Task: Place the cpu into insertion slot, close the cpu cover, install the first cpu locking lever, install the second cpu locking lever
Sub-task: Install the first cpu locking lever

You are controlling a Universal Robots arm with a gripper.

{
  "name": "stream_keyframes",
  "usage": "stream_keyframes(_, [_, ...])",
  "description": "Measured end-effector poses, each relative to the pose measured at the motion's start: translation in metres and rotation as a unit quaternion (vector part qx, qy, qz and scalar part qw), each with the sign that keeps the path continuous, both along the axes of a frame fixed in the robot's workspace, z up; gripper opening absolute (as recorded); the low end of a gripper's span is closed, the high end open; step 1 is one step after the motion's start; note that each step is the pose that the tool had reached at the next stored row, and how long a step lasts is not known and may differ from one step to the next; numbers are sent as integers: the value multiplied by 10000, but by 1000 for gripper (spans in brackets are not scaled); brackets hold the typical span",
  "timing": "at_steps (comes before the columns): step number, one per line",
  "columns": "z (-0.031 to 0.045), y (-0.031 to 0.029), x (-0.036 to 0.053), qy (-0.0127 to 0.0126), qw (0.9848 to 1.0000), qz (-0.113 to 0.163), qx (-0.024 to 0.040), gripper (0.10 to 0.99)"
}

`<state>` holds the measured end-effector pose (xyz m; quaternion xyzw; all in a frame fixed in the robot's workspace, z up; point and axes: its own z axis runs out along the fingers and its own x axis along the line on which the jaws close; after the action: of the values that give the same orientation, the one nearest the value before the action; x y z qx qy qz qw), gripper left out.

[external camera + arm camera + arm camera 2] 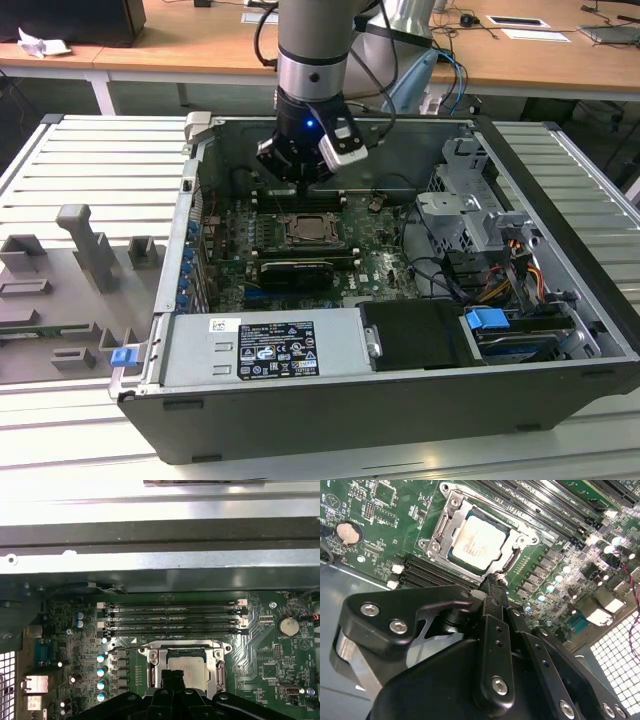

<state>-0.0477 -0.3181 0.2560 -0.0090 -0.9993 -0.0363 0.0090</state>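
The cpu lies flat in the insertion slot, its pale metal top facing up. The silvery cpu cover lies down around it as a frame. My gripper hangs just above the socket's near edge with its black fingers pressed together and nothing visible between them. In the first wrist view the fingertips overlap the near edge of the cpu, and a thin metal lever rod runs along the cover. In the exterior view the gripper sits above the socket.
Long black memory slots run beside the socket. A long black card stands in front of it in the exterior view. The open case's walls, a drive cage, cables and a power supply ring the board.
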Motion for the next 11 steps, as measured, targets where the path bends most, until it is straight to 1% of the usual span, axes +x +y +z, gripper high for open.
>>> stream_keyframes(1, [0, 0, -1, -1, 10000, 77, 1, 106])
stream_keyframes(8, [5, 0, -2, -1, 9997, 225, 1, 106])
stream_keyframes(11, [5, -1, -3, -8, 9992, 404, 0, 106])
